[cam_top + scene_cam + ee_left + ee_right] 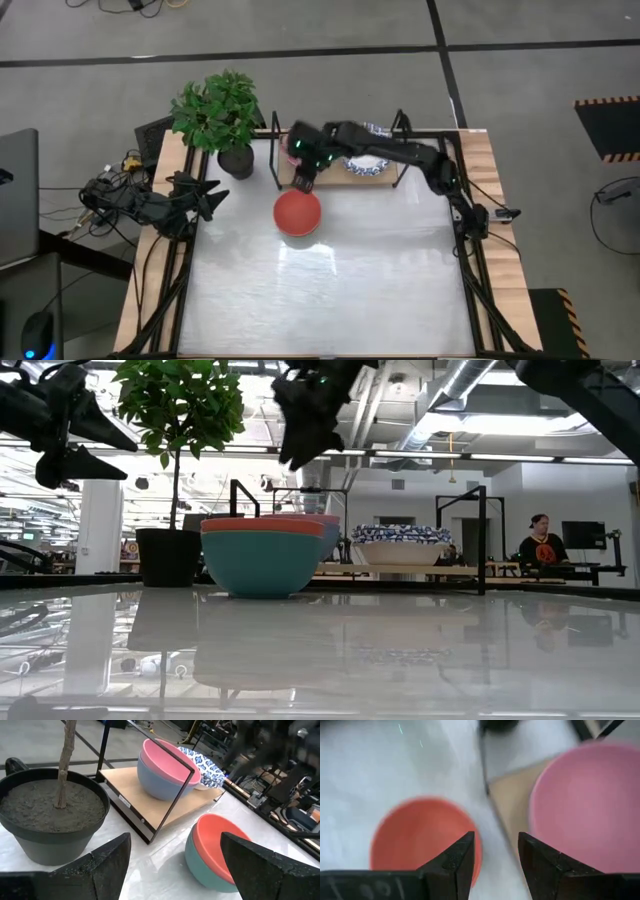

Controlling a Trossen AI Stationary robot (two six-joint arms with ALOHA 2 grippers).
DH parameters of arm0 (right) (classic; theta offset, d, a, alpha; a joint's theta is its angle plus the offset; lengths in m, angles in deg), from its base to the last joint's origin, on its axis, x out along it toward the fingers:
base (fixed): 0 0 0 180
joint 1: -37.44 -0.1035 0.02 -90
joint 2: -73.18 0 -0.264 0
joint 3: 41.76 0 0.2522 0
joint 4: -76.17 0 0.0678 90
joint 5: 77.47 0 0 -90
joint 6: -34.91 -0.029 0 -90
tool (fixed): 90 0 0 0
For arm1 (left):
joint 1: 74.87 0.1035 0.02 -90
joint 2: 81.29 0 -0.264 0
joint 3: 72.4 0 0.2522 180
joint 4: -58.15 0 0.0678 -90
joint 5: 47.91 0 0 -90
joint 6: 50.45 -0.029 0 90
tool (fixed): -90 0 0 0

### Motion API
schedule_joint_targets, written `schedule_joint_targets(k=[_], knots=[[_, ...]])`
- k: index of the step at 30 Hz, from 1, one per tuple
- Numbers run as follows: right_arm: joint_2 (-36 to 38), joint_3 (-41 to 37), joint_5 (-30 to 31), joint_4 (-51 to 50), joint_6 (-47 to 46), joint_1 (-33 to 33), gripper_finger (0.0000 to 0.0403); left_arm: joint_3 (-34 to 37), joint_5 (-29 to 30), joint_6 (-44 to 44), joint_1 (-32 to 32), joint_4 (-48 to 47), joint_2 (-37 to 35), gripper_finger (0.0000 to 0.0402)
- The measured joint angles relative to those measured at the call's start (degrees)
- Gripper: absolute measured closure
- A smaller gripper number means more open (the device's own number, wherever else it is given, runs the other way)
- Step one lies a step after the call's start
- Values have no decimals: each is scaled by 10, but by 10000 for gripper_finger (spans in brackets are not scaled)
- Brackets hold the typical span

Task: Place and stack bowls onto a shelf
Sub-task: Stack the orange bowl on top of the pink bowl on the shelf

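Observation:
A red bowl [297, 213] sits nested in a teal bowl [262, 565] on the table, just in front of the shelf's left end. On the shelf's wooden plank [335, 172] a pink bowl [167, 762] sits nested in a blue one [155, 782], and beside them stand white bowls with blue patterned rims [368, 160]. My right gripper [302, 180] hangs open and empty above the gap between the red bowl [420, 837] and the pink bowl [590, 805]. My left gripper [212, 196] waits open at the table's left, by the plant pot.
A dark pot with a leafy plant [222, 120] stands at the far left, next to the shelf's black wire end frame [150, 785]. Cables lie off the table's left edge. Bare tabletop [330, 290] stretches toward the near edge. A person [541, 540] sits in the room behind.

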Motion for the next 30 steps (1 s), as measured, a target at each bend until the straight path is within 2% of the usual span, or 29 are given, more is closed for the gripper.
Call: schedule_joint_targets(k=[4, 19, 30], knots=[[-24, 0, 31, -2, -1, -24, 228, 0, 0, 0, 0, 0, 0, 109], [-126, -1, 27, -41, -5, -28, 228, 0, -5, 2, 0, 0, 0, 109], [-117, 0, 26, -54, -1, -28, 264, 0, -5, 2, 0, -1, 0, 109]])
